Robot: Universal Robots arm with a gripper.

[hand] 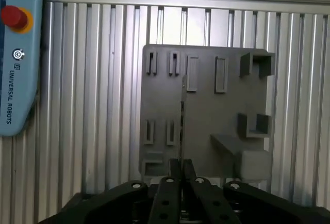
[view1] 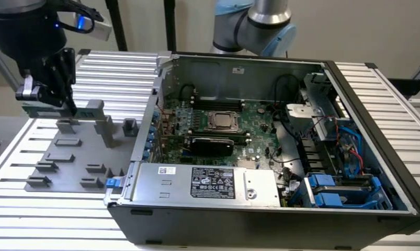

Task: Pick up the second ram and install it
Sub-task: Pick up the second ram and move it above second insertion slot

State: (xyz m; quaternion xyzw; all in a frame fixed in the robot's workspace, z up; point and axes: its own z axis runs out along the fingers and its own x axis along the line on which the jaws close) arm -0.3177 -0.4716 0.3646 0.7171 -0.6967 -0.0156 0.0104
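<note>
Plainly, my pincer (view1: 48, 104) was clenched on the second ram (view1: 41, 111), and I held it over the far corner of the grey fixture plate (view1: 77, 157), toward the exterior view's left. From that camera the stick showed as a short green strip just under my black fingers, its right end overlapping the tall upright holder on the plate. I could not tell from there how tight the grip was. The wrist camera settled that: my pincer (hand: 181, 170) had its fingers pressed together on the second ram (hand: 181, 126). There the stick was seen edge-on, as a thin dark line running out over the fixture plate (hand: 211, 115) between its slotted blocks. The exterior view gave me the open computer case (view1: 265, 219) just beside the plate on the slatted aluminium table (view1: 28, 209). Inside it lay the green motherboard (view1: 255, 117), the processor socket (view1: 224, 121), the power supply (view1: 210, 183) and the blue drive caddies (view1: 335, 191). The wrist view showed the teach pendant (hand: 18, 79) with its red stop button (hand: 14, 16), lying on the table (hand: 87, 105) well apart from the plate.
</note>
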